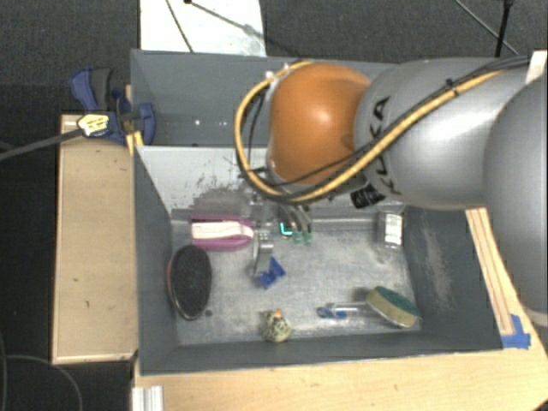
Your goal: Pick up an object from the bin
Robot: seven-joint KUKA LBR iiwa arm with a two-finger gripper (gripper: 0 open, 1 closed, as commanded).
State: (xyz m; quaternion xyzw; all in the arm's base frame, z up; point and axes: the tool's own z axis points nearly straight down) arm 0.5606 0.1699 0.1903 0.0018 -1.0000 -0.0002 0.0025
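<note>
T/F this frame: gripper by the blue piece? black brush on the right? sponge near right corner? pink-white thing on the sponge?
1. The gripper is right beside the small blue piece near the middle of the bin. True.
2. The black oval brush lies at the right side. False: it lies at the left side.
3. The green-and-yellow sponge lies near the front right corner. True.
4. The pink-and-white object rests on the sponge. False: it lies apart, at the left, behind the brush.

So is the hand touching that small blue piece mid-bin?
Cannot tell. The camera view has the hand right above the small blue piece, their outlines meeting, but neither contact nor gap shows plainly.
</note>
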